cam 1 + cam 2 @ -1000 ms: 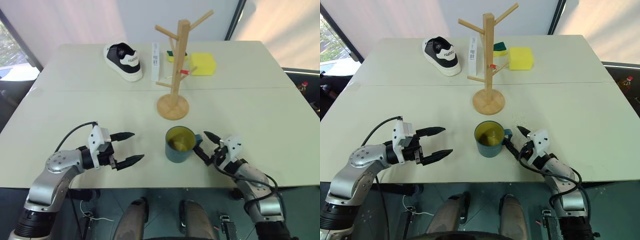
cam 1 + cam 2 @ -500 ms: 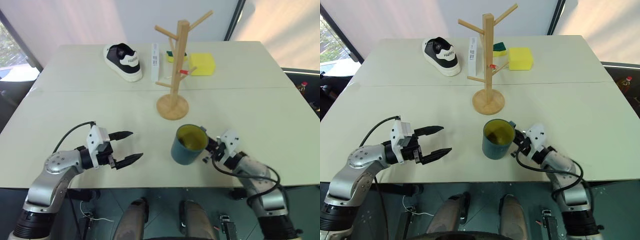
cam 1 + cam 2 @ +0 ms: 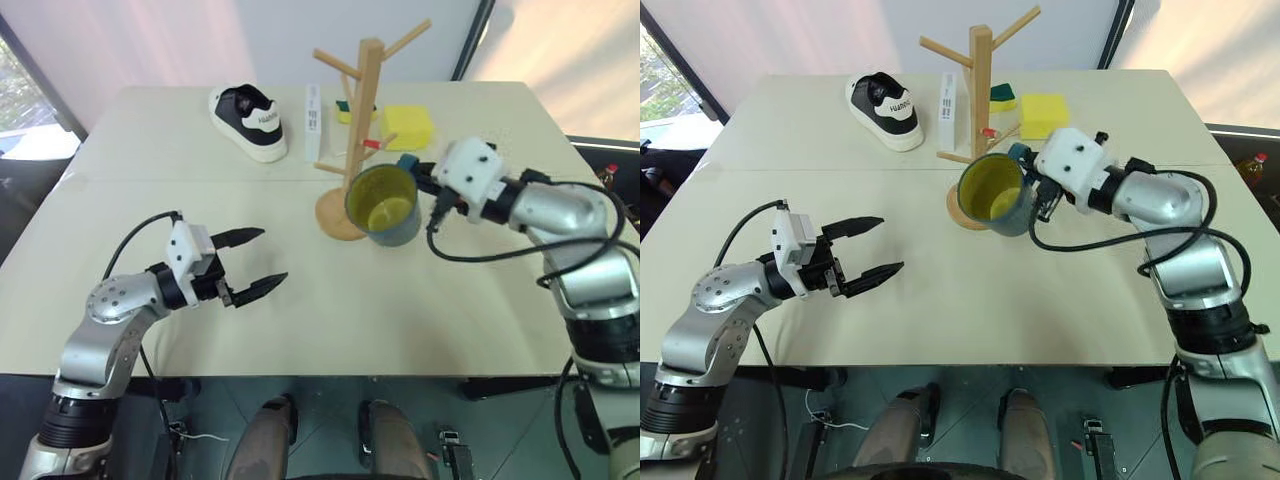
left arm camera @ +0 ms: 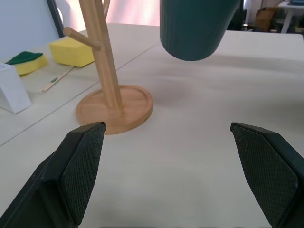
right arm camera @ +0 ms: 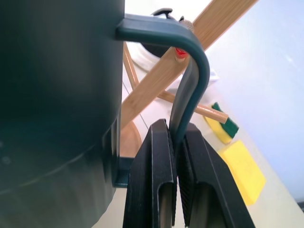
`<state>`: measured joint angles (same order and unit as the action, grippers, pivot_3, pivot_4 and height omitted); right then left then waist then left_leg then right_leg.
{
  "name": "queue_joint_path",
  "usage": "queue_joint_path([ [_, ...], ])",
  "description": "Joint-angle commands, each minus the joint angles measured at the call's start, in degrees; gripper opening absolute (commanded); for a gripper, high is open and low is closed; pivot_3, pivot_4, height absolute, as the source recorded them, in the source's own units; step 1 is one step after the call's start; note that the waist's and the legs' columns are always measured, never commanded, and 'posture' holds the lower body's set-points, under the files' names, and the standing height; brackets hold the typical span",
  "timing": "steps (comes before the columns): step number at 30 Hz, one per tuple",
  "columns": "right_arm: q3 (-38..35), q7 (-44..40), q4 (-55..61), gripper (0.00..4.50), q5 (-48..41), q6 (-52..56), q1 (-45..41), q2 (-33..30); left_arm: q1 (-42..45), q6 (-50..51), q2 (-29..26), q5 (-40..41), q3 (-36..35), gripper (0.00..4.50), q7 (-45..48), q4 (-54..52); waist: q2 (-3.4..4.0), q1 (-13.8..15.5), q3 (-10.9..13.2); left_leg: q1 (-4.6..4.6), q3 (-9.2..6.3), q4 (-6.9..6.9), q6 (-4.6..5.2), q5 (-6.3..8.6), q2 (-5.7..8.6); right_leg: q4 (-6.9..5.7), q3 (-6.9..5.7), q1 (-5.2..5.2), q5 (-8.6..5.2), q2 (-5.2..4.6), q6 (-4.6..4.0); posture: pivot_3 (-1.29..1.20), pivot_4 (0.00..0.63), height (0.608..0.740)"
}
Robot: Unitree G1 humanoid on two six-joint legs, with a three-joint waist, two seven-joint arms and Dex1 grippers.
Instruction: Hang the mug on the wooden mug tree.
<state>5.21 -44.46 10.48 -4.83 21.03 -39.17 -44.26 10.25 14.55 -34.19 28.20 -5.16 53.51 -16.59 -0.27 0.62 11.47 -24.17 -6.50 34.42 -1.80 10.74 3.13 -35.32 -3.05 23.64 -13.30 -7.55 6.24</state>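
Matte cream laminate covers the bench (image 3: 130, 215), split by a thin seam running across it. At the left, the left pincer (image 3: 250, 264) hangs well above the surface with its two tapered black fingers (image 4: 78, 164) spread wide and released, their inner faces cross-hatched with a fine grip pattern; compared with a second ago it sits a little higher but is otherwise much the same. Farther back lies a black-and-white sneaker (image 3: 248, 121) with a thick white sole, and beside it a slim white box (image 3: 313, 125) stands on edge. The wooden mug tree (image 3: 354, 130), pale smooth wood with a round dished base, a straight post and slanted dowel pegs, stands near the middle of the bench; one low peg carries a small red tip. Behind it rest a green-backed scrub pad (image 3: 1001, 95) and a blocky yellow sponge (image 3: 408, 126). The mug (image 3: 384, 205), a dark teal cylinder with a glossy yellow-green inside, is in the air just in front of the tree's base, tipped so its mouth faces the camera. A second ago it stood upright on the bench. The right pincer (image 5: 175, 156) is clenched on the mug's flat loop handle (image 5: 187, 95), whereas earlier its fingers were apart beside the handle.
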Motion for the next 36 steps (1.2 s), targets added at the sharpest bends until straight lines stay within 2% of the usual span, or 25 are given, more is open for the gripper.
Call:
queue_joint_path([
  [1, 0.36, -0.52, -0.31, 0.11, 1.38, 0.97, -3.71, -0.16, 1.26, -0.04, 0.12, 1.39, -0.64, 4.5, -0.45, -2.43, -0.01, -0.03, 0.0, 0.0, 0.0, 0.0, 0.0, 0.0, 0.0, 0.0, 0.0, 0.0, 0.01, 0.0, 0.02, 0.0, 0.15, 0.74],
  [17, 6.96, -1.79, -10.73, 0.11, 6.41, 2.0, -15.59, 5.87, 3.9, 2.12, 1.48, 4.92, -1.37, 4.5, -2.71, -4.29, 0.01, -1.23, 0.01, -0.16, -0.02, 0.59, 0.0, 0.0, 0.01, -0.14, 0.0, -0.04, 0.14, 0.03, -0.01, 0.0, 0.15, 0.74],
  [29, 6.91, -0.28, -17.78, 0.11, 9.58, 0.59, -19.04, 9.46, 3.53, 2.6, 1.53, 5.72, -1.24, 4.5, -4.34, -5.77, 0.02, -1.4, 0.02, -0.17, -0.06, 0.59, 0.0, 0.0, 0.01, -0.18, 0.04, -0.01, 0.24, 0.11, 0.15, 0.0, 0.15, 0.74],
  [32, 6.89, -0.15, -17.98, 1.0, 10.08, -0.07, -19.01, 9.41, 3.48, 2.6, 1.54, 5.72, -1.25, 4.5, -4.51, -5.97, 0.02, -1.4, 0.02, -0.16, -0.07, 0.59, 0.0, 0.0, 0.0, -0.19, 0.04, -0.01, 0.23, 0.12, 0.14, 0.0, 0.15, 0.74],
  [36, 5.71, -0.25, -16.87, 2.95, 10.61, -0.88, -18.38, 7.7, 3.74, 2.62, 1.62, 5.86, -1.35, 4.5, -4.65, -5.83, 0.02, -1.4, 0.02, -0.16, -0.07, 0.6, 0.0, 0.0, 0.0, -0.19, 0.05, -0.01, 0.23, 0.13, 0.14, 0.0, 0.15, 0.74],
])
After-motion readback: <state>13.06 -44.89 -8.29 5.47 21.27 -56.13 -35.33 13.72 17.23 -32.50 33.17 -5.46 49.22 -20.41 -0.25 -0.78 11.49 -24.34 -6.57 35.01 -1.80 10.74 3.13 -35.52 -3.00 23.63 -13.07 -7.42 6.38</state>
